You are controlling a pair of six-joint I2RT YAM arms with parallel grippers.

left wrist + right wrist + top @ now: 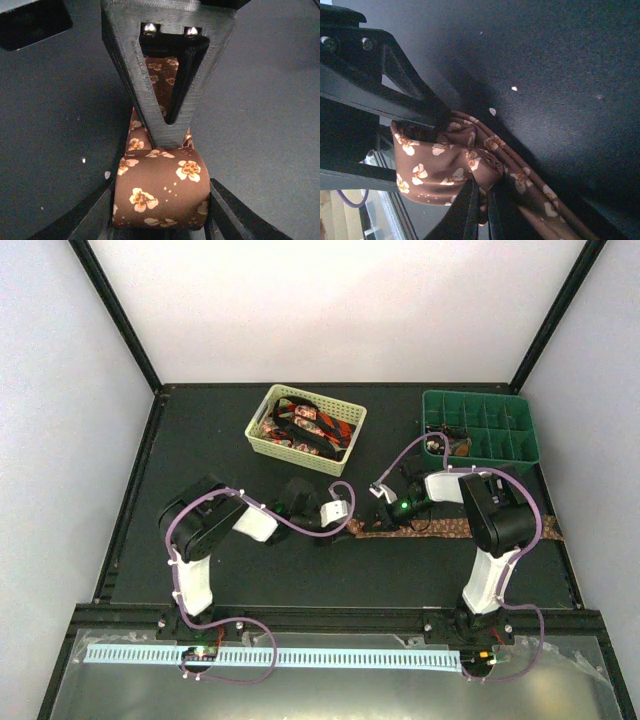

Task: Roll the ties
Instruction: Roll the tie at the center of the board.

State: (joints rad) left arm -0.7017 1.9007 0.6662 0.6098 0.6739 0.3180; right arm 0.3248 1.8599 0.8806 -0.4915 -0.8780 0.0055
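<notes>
A brown tie point(470, 530) with small light flowers lies flat along the table towards the right. Its near end is wound into a short roll point(162, 185). My left gripper point(161, 217) holds that roll, one finger against each side of it. My right gripper point(482, 200) is shut, and its thin fingertips pinch a fold of the same tie point(435, 160) just beyond the roll. In the top view the left gripper point(343, 519) and the right gripper point(384, 506) meet at the tie's left end. Red-and-black ties point(310, 425) lie heaped in the basket.
The pale yellow lattice basket point(262, 440) stands at the back centre. A green divided tray point(528, 430) sits at the back right, with small items in one compartment. Black frame posts and white walls enclose the dark table point(200, 440).
</notes>
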